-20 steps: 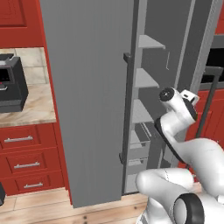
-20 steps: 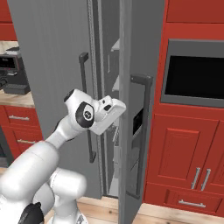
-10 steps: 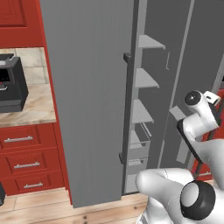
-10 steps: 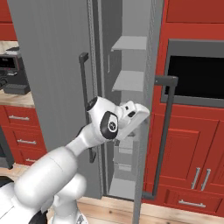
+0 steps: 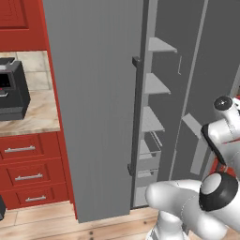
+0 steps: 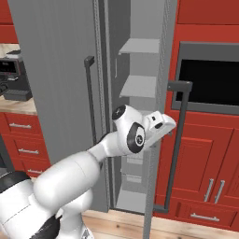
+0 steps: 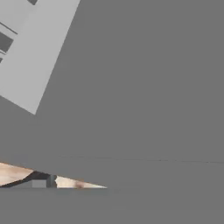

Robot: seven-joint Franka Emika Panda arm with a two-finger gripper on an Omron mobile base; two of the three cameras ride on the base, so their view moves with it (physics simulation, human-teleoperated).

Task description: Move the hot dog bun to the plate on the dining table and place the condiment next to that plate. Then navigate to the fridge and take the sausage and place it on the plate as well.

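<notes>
Fridge door ajar; shelves exposed.

Home kitchen: tall grey steel double-door fridge, red panelled cabinets, built-in black oven, beige marble desk, wooden plank floor.

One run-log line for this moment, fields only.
phase: opening fridge | right door: swung partly open | claw: open, by door's inner edge | sausage: not seen | shelves: bare where visible
</notes>
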